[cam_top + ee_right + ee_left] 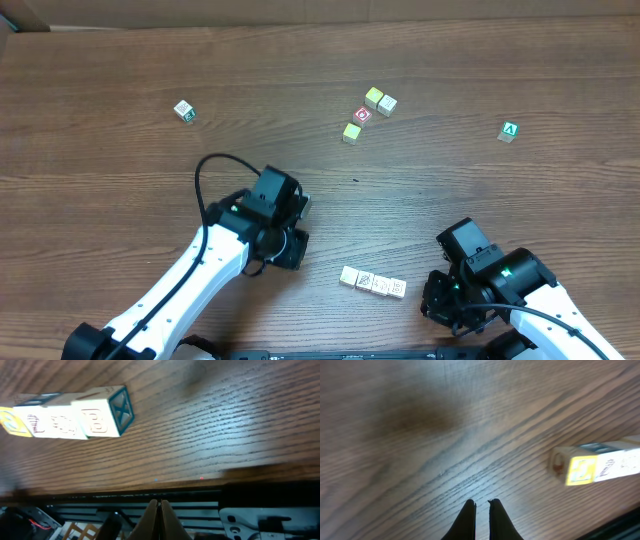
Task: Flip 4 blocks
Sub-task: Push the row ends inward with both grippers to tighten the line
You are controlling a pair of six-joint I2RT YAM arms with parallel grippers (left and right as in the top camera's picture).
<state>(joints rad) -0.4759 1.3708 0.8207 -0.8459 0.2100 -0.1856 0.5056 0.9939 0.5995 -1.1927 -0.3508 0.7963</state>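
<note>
Here, four pale blocks (373, 283) lie in a touching row; left gripper (481, 504) and right gripper (160, 502) pinched together, empty.

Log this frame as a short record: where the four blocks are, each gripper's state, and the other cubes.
blocks: four pale cubes touching in one row near the front edge of the table
left gripper: shut, empty, left of the row, apart from it
right gripper: shut, empty, right of the row, apart from it
other cubes: red-faced cube, green A cube, green-edged cube, all farther back
</note>
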